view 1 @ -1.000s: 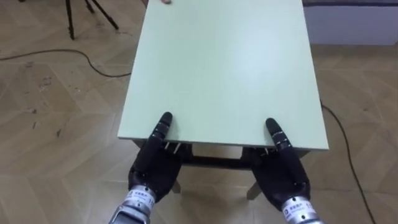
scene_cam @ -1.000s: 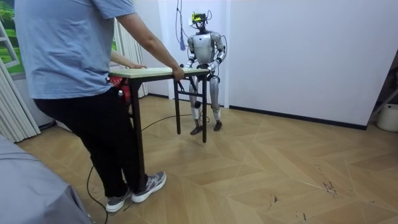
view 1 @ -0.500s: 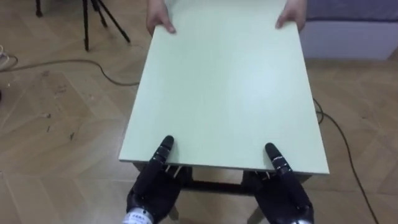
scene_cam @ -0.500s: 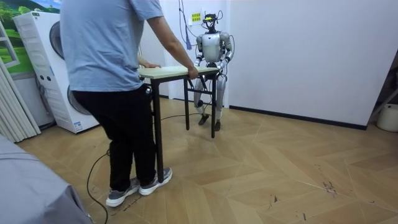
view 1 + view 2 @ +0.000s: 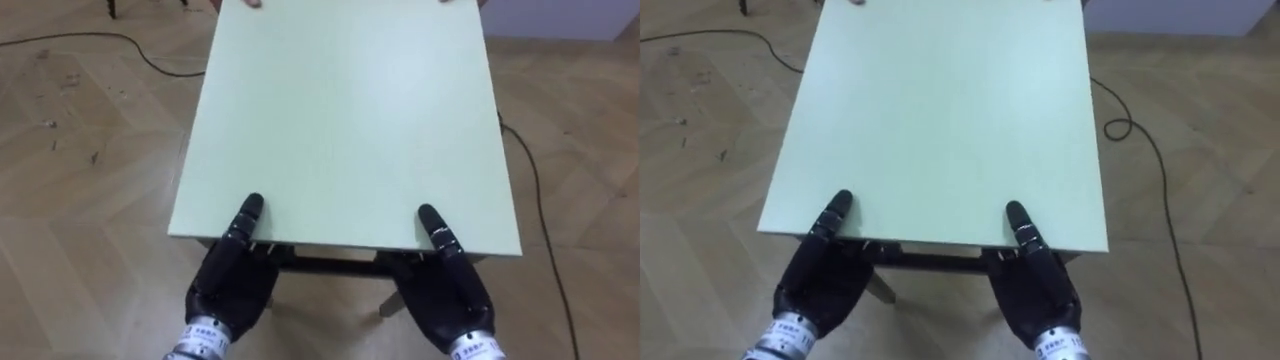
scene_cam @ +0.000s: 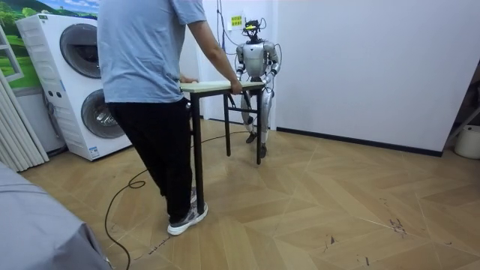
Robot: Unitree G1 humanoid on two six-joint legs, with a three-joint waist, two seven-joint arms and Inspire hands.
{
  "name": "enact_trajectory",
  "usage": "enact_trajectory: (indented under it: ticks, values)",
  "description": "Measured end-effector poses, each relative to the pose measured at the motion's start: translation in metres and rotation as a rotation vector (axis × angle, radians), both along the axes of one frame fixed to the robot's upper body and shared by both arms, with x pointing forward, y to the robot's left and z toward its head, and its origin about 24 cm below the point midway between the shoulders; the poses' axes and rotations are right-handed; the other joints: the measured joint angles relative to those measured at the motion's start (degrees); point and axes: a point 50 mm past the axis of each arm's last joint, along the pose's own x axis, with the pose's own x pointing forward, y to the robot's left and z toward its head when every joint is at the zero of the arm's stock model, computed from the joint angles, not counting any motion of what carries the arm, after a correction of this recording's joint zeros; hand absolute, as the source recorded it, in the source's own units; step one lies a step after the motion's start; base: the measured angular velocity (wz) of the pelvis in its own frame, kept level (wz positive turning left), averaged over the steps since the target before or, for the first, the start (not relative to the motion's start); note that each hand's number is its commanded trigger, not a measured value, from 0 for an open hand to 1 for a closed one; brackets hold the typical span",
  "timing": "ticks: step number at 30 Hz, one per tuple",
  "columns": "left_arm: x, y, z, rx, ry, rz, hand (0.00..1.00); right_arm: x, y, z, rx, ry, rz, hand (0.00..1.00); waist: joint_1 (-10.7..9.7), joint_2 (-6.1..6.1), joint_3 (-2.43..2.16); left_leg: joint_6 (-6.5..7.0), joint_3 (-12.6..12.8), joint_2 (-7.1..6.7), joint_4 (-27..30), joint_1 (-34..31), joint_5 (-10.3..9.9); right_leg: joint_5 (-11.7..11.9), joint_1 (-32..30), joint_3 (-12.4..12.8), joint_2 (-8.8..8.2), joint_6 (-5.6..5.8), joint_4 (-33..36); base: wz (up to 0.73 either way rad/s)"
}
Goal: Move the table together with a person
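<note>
Fingers of L hand (image 5: pixel 228 285) & R hand (image 5: pixel 445 290) pass under near edge of table (image 5: pixel 345 120), hidden, so closure can't be told; thumbs lie on top, prob. clamping it, w/ person (image 6: pixel 146 60) holding far end to share load.

The pale green table (image 5: pixel 345 120) is held above a herringbone wood floor (image 5: pixel 80 200). The left robot hand (image 5: pixel 232 285) and the right robot hand (image 5: pixel 445 295) sit at its near edge, well apart, each partly beneath the top. A person's fingertips (image 5: pixel 249 3) touch the far edge.
</note>
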Motion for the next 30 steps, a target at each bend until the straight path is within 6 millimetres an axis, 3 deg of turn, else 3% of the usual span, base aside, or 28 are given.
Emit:
enact_trajectory:
  ticks: [2,6,8,10,11,12,13,15,16,17,18,20,21,22,24,26,29,30]
  values:
    - [0.008,0.003,0.003,0.013,-0.013,0.006,1.0,0.01,0.004,0.0,0.014,-0.004,0.014,1.0,0.4,0.06,0.02,-0.91,0.0,2.07,-0.2,-1.9,1.9,-0.2,-0.3,-0.4,2.22,-0.08,-3.5,-0.12]
    - [0.003,0.006,-0.007,0.021,0.031,0.014,1.0,0.009,0.003,-0.009,0.016,0.039,0.026,1.0,1.3,0.43,-0.04,-2.99,-0.5,5.09,-4.6,-0.3,6.6,1.3,-0.8,-0.2,6.52,-3.45,-4.6,-0.09]
    - [-0.004,0.006,-0.013,0.018,0.064,0.011,1.0,0.0,0.001,-0.014,0.015,0.062,0.019,1.0,3.2,0.64,-0.12,-3.93,-0.4,6.0,-7.6,1.9,9.0,2.0,-0.8,-0.3,7.48,-4.63,-4.4,-0.29]
    - [-0.011,0.004,-0.017,0.015,0.091,0.003,1.0,-0.009,-0.001,-0.019,-0.003,0.073,0.021,1.0,4.4,1.04,-0.14,-4.81,-0.6,6.33,-12.6,4.4,12.7,2.7,-0.7,-2.3,8.03,-5.73,-4.3,-0.15]
    - [-0.014,0.002,-0.019,0.014,0.101,-0.006,1.0,-0.014,-0.003,-0.021,-0.008,0.077,0.013,1.0,5.3,1.63,-0.23,-6.14,-1.0,6.79,-16.3,5.8,15.9,3.3,-1.2,-3.7,8.58,-6.64,-4.3,-0.24]
    - [-0.016,0.003,-0.02,0.012,0.108,0.001,1.0,-0.015,-0.004,-0.021,-0.017,0.075,0.015,1.0,6.3,2.15,-0.46,-7.07,-0.8,7.89,-17.1,6.1,17.2,4.0,-2.4,-5.8,8.28,-7.37,-4.2,-0.44]
    - [-0.018,0.003,-0.021,0.009,0.113,0.004,1.0,-0.015,-0.003,-0.021,-0.019,0.075,0.018,1.0,7.2,2.25,-0.41,-7.1,-0.7,8.38,-15.3,6.1,15.8,4.3,-2.8,-7.0,7.93,-7.5,-4.1,-0.79]
    - [-0.031,0.007,-0.027,-0.016,0.131,0.032,1.0,-0.016,0.001,-0.022,-0.024,0.08,0.043,1.0,7.5,3.17,-0.45,-6.94,-1.3,9.06,-0.4,6.5,3.9,6.4,-1.9,-10.9,7.75,-7.79,-6.0,-0.52]
    - [-0.034,0.006,-0.028,-0.023,0.14,0.036,1.0,-0.018,0.001,-0.023,-0.027,0.086,0.045,1.0,6.7,3.7,-0.4,-7.19,-1.9,9.28,5.4,7.6,-0.4,7.0,-1.1,-13.3,7.83,-7.88,-6.6,0.0]
    - [-0.035,0.006,-0.029,-0.025,0.145,0.038,1.0,-0.019,0.001,-0.023,-0.029,0.087,0.045,1.0,6.6,4.01,-0.4,-7.27,-1.9,9.66,7.6,8.5,-2.4,7.0,-1.0,-14.4,7.97,-7.9,-6.5,0.18]
    - [-0.038,0.005,-0.03,-0.03,0.154,0.036,1.0,-0.02,-0.001,-0.024,-0.037,0.091,0.045,1.0,6.1,4.82,-0.37,-7.47,-2.6,10.4,10.8,10.5,-5.7,7.0,-0.8,-15.7,8.53,-7.91,-6.2,0.15]
    - [-0.043,0.004,-0.03,-0.042,0.163,0.038,1.0,-0.022,-0.001,-0.025,-0.046,0.094,0.045,1.0,5.3,5.8,0.08,-8.04,-2.9,11.18,12.3,13.8,-8.7,6.8,-0.9,-16.2,9.05,-7.8,-5.2,0.06]
    - [-0.046,0.004,-0.03,-0.047,0.168,0.04,1.0,-0.023,-0.001,-0.025,-0.046,0.092,0.046,1.0,5.4,6.37,0.41,-8.41,-3.2,10.66,10.0,14.4,-9.4,6.6,-1.5,-15.7,9.51,-7.46,-4.0,-0.05]
    - [-0.046,0.004,-0.03,-0.049,0.169,0.042,1.0,-0.023,0.0,-0.025,-0.045,0.093,0.045,1.0,5.4,6.22,0.31,-8.43,-3.3,10.09,8.5,14.6,-9.4,6.6,-2.2,-14.7,9.62,-7.36,-3.5,0.07]
    - [-0.043,0.004,-0.026,-0.043,0.162,0.04,1.0,-0.022,0.0,-0.023,-0.058,0.079,0.042,1.0,4.6,6.28,0.21,-8.44,-4.6,8.46,3.1,14.7,-9.4,7.2,-5.1,-12.2,10.9,-8.32,-3.6,0.45]
    - [-0.039,0.004,-0.025,-0.035,0.157,0.033,1.0,-0.022,0.0,-0.023,-0.061,0.076,0.036,1.0,4.1,6.53,0.24,-8.1,-5.5,8.19,0.8,14.6,-9.1,7.3,-6.2,-11.8,11.68,-9.1,-3.6,0.35]
    - [-0.042,0.004,-0.026,-0.039,0.163,0.051,1.0,-0.024,0.003,-0.024,-0.057,0.082,0.038,1.0,5.4,7.61,0.23,-8.33,-5.8,9.06,4.1,14.4,-9.0,7.7,-6.2,-13.1,11.31,-10.93,-3.4,-0.19]
    - [-0.046,0.002,-0.028,-0.045,0.174,0.06,1.0,-0.025,0.002,-0.024,-0.056,0.09,0.042,1.0,6.0,7.92,0.07,-8.12,-5.6,9.13,9.4,14.2,-9.1,8.0,-5.9,-14.1,10.9,-10.9,-3.4,-0.3]
